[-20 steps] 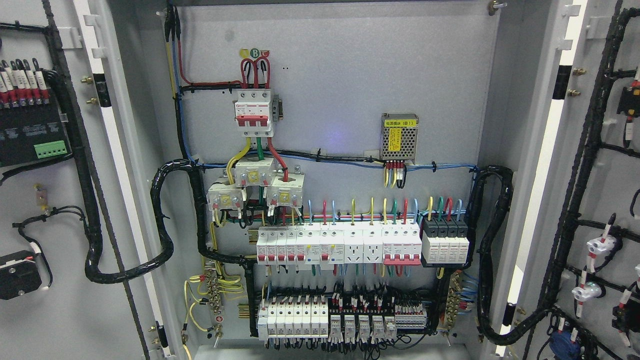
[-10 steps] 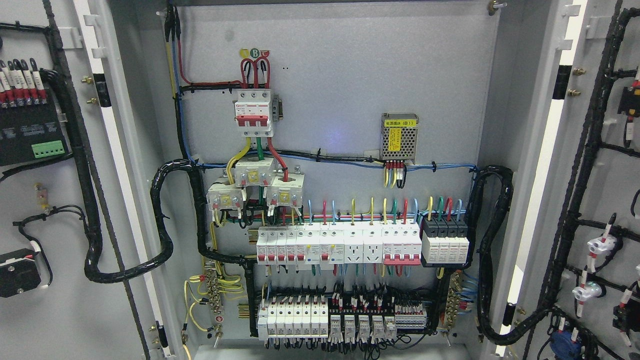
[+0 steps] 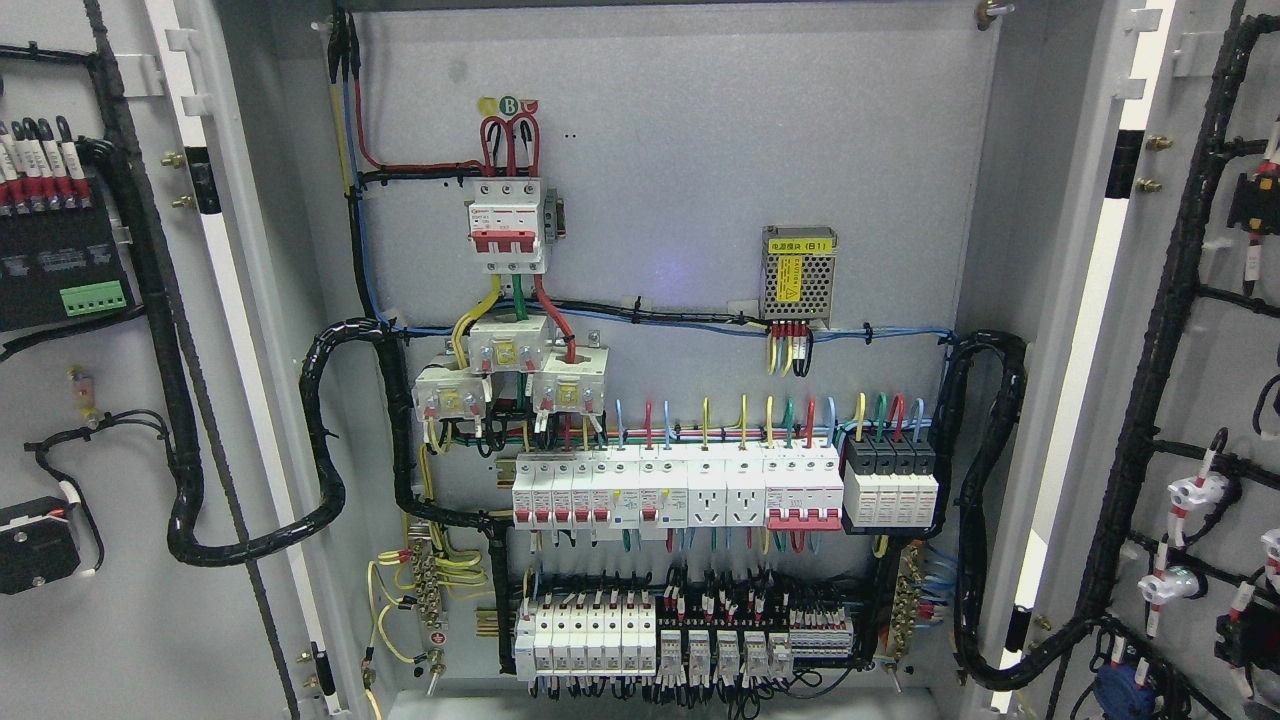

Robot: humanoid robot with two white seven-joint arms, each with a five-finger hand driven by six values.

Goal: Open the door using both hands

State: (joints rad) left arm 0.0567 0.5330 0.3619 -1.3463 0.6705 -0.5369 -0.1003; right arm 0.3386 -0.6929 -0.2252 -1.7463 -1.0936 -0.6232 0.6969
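Straight ahead of the head camera stands an electrical cabinet with both doors swung fully open. On the picture's left is the left door, its inner face turned to the camera, with a black device carrying a green connector and a thick black cable bundle that loops across into the cabinet. On the right is the right door, also showing its inner side, with black cable looms and small white-and-red parts fixed on it. Inside, on the grey back panel, a red-and-white main breaker sits near the top, a small mesh power supply with a yellow label is to its right, and a row of white breakers runs across the middle. Lower down is a second row of terminals. Neither robot hand appears in the view, so I cannot tell if the fingers are wide, narrow or holding something
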